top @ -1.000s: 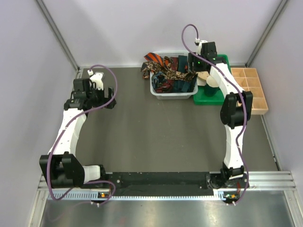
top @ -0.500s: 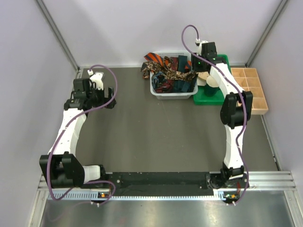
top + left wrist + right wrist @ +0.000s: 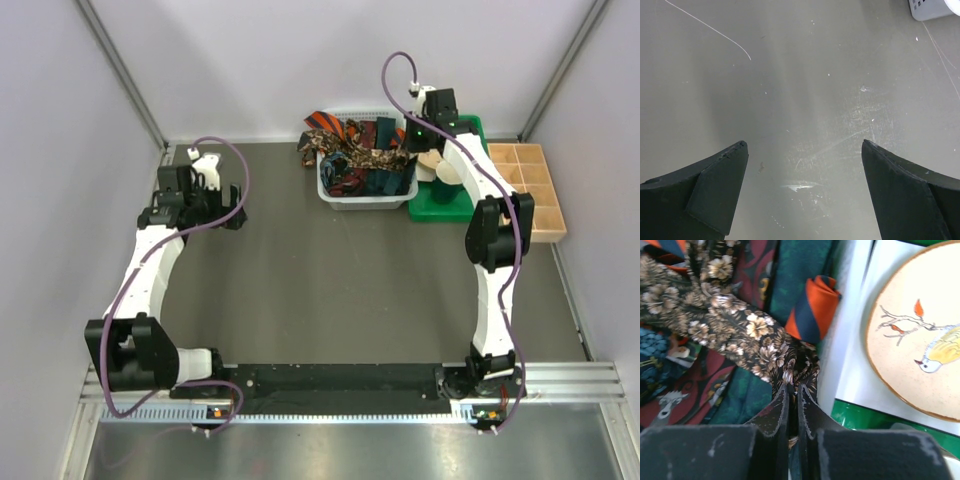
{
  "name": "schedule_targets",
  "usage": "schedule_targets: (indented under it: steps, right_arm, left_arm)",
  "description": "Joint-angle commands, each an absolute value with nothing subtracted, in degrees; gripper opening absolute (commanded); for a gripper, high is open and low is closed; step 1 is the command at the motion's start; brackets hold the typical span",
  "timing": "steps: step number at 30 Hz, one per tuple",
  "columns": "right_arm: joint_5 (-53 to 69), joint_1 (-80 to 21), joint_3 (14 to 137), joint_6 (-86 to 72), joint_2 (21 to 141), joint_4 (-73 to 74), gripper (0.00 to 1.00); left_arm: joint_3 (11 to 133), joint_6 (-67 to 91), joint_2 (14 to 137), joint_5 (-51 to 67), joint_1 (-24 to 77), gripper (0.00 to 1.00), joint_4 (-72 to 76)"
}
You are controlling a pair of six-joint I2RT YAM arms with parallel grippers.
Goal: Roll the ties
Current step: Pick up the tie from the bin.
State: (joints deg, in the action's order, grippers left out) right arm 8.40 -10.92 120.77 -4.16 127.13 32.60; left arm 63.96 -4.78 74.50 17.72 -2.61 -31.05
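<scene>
**Right end effector pinched on brown tie in basket**

The right end effector is seen with its jaws drawn almost together, only a thin slit left between them. A bunched fold of the brown tie is caught at the fingertips, close to the basket's right wall. An orange-striped tie lies just beyond the tips, and dark red and teal ties are heaped around and under the brown one. All the ties are held in the basket at the far side of the counter, with some draped over its left rim. A bird plate is seen just right of the basket, on a green tray.

The left end effector is spread wide over bare counter, nothing between its fingers and nothing touched.

Against the frame a second earlier, the right jaws have been closed from a partly open stance onto the fabric; the right arm's place over the basket is little changed. The left arm has been shifted only slightly.
</scene>
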Motion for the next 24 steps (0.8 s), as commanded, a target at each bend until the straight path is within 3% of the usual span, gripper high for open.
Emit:
schedule_targets:
  steps: [1, 24]
  right_arm:
    - [13.3, -12.7, 121.6, -2.8, 120.0, 29.4, 0.00]
    - [39.6, -16.5, 123.2, -12.2, 93.4, 23.3, 0.00]
  left_arm:
    - [67.6, -4.7, 75.1, 18.8, -2.8, 0.99, -29.0]
    - [76.6, -0.3, 73.0, 23.0, -3.4, 0.99, -34.5]
